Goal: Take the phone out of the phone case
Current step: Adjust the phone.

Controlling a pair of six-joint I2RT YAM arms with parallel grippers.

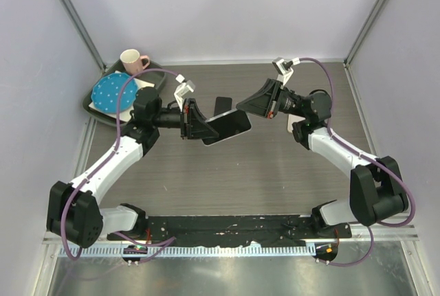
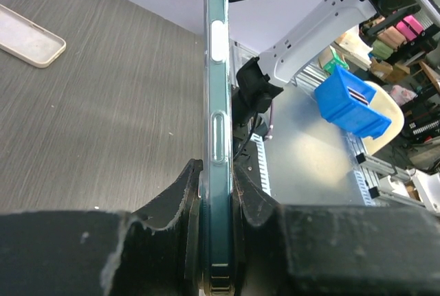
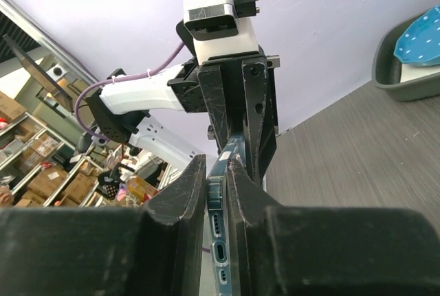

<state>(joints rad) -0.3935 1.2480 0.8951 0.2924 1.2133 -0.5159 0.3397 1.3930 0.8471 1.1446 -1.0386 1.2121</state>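
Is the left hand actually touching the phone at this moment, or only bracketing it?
Touching. The left wrist view shows the left hand with both fingers pressed flat against opposite faces of the phone, no gap on either side.

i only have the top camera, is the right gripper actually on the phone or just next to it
Observer: It is on it. In the right wrist view the right gripper has a finger against each face of the phone, at the end with the charging port.
Operator: ok and the left one, got a real grip
Observer: Yes. In the left wrist view the left gripper is shut on the phone's other end, which shows edge-on between its fingers.
Operator: case off yet
Observer: No. That same view shows the clear case still wrapped along the phone's side.
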